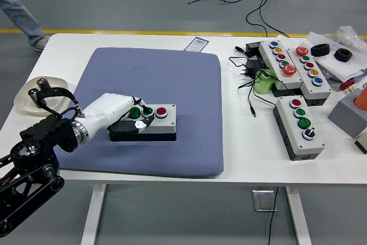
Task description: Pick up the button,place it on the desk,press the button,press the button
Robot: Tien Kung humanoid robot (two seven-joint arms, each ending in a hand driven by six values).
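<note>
Seen from high up, looking down over a white surface [143, 41] that fills the middle of the frame. Laid across its centre, a blue mat [166, 78]. Near the mat's middle, a grey button box [155, 123] with three buttons in a row on top: green, green, red from left to right. Reaching in from the lower left corner, a black arm ending in a white left hand [123, 116], lying over the left end of the box, with dark fingers [142, 122] curled down over its near side and around the two green buttons; red button left uncovered just to the right of the fingers. At the far left edge of the surface, a pale dish [27, 93], partly hidden behind the arm's cables. Near the top edge of the surface, above the mat, a small printed card [198, 43]. On the right side of the frame, well apart from the mat, three more grey button boxes: two long ones side by side in the upper right [278, 61] [312, 73] and a shorter one [299, 124] lower down, nearer the front edge. Between them and the mat, loose black cables [249, 81] and a small green object [265, 81]. At the far right edge, two black rings [331, 51] on white paper. In the upper left corner, on the grey floor beyond the surface, a person's leg [20, 10] in jeans. No right hand in view.
</note>
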